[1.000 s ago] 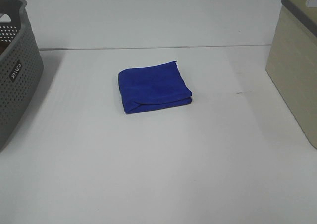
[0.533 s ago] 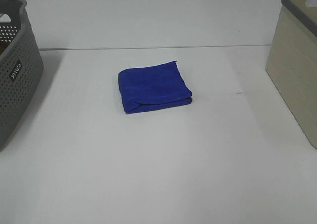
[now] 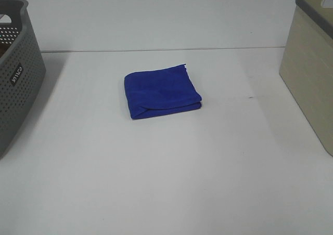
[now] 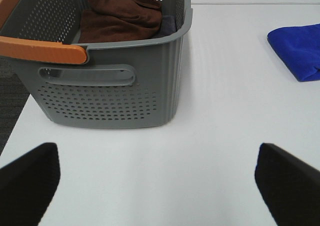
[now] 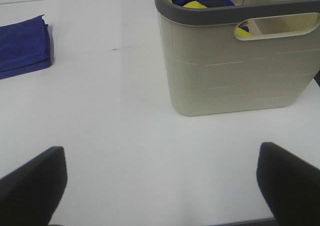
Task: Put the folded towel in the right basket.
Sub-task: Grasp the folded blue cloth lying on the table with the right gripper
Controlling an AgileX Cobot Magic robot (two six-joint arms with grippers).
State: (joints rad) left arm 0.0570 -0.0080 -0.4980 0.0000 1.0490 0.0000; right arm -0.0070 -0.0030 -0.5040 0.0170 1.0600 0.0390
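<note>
nearest to the cameras, the left gripper [image 4: 160, 186] and the right gripper [image 5: 160, 186] both hold their dark fingers spread wide with nothing between them, each over the white table [image 3: 166, 183] and well apart from the folded towel [image 3: 162, 92]. the folded towel, blue, lies flat on the table and touches no basket. left of the towel stands a grey perforated basket [image 3: 15, 79] with a brown cloth [image 4: 120, 16] inside, and right of the towel, well apart, stands the right basket [image 3: 309, 74], beige with a grey rim, holding yellow and blue items [image 5: 197, 5].
</note>
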